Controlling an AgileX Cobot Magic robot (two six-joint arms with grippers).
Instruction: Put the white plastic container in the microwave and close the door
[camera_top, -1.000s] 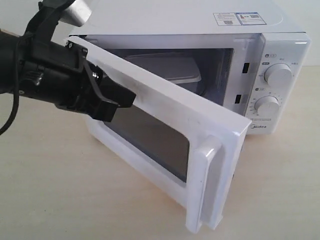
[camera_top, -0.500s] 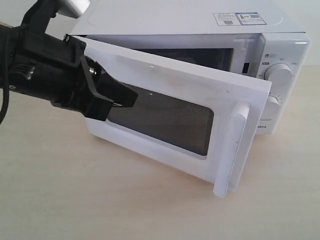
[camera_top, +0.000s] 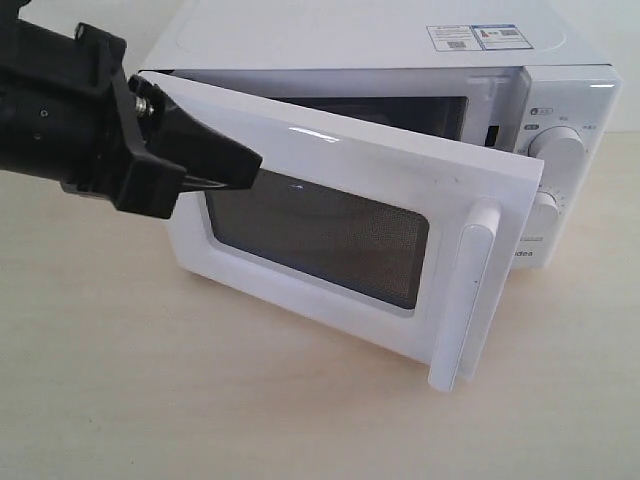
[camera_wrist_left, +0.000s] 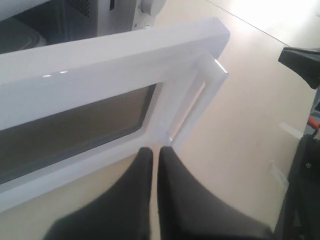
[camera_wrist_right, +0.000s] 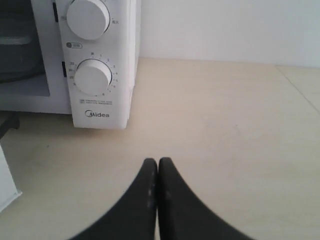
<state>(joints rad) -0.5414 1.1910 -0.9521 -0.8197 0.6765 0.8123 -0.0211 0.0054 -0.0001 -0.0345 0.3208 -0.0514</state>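
Note:
The white microwave (camera_top: 350, 40) stands at the back with its door (camera_top: 330, 190) partly open, swung most of the way toward the cavity. The door's bar handle (camera_top: 465, 300) faces front. My left gripper (camera_top: 250, 165) is shut and empty, its tips at the door's outer face near the hinge side; I cannot tell whether they touch. In the left wrist view the left gripper (camera_wrist_left: 155, 150) points at the door frame (camera_wrist_left: 100, 55) below the window. The white plastic container (camera_wrist_right: 15, 50) shows as a pale box inside the cavity. My right gripper (camera_wrist_right: 158, 161) is shut and empty over the table.
Two round dials (camera_wrist_right: 87, 17) (camera_wrist_right: 92, 77) sit on the microwave's right panel. The wooden table (camera_top: 200, 400) spreads in front of and beside the microwave. The right arm (camera_wrist_left: 300, 60) shows dark at the edge of the left wrist view.
The door swung from about half open to only partly open, hiding the container in the exterior view. My left arm then drew back to the left while the door stayed put.

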